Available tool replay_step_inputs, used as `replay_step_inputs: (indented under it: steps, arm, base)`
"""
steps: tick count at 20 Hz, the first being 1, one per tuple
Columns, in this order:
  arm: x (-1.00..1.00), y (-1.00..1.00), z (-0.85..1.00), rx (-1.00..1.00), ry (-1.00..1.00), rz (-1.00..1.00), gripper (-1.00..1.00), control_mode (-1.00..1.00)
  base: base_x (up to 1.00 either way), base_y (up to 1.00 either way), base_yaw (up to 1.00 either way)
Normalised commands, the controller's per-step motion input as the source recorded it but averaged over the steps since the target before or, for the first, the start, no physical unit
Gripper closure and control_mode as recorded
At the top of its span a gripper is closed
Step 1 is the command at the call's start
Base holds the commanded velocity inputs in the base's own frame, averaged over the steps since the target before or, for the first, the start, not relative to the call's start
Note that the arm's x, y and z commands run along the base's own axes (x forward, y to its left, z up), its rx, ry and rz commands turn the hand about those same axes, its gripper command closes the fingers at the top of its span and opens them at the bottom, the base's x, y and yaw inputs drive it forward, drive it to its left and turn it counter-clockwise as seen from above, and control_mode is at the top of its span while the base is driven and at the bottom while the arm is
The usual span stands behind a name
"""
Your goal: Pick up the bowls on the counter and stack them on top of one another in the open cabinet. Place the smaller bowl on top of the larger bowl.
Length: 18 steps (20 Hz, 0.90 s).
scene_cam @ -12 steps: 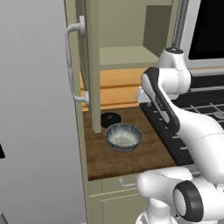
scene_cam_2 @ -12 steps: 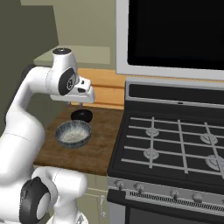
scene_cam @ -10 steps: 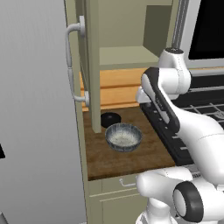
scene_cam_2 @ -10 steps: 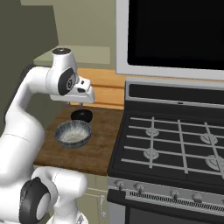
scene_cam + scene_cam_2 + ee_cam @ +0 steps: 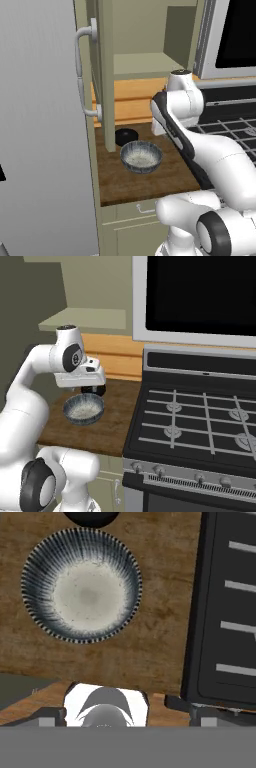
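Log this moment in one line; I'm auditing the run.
pincer: open, empty, above counter | larger bowl: on counter | smaller bowl: on counter behind it | stacking: not started

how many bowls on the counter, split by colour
grey-blue ribbed bowl: 1
black bowl: 1
total: 2, both on the counter, none in the open cabinet yet
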Motion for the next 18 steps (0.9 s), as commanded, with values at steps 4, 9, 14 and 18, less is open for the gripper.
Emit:
replay_step_inputs:
  steps: [4, 9, 14, 18]
  arm:
    - [0.53, 0.0, -0.9, -0.03, 0.11, 0.04, -1.0, -1.0]
    - [0.54, 0.0, -0.68, 0.0, -0.06, 0.0, -1.0, -1.0]
    - [0.5, 0.0, -0.24, 0.01, -0.09, 0.0, -1.0, -1.0]
    - [0.24, 0.0, 0.13, 0.03, 0.0, 0.01, -1.0, -1.0]
  base:
    - [0.0, 0.0, 0.0]
    - [0.0, 0.0, 0.0]
    - [0.0, 0.0, 0.0]
    - [0.0, 0.0, 0.0]
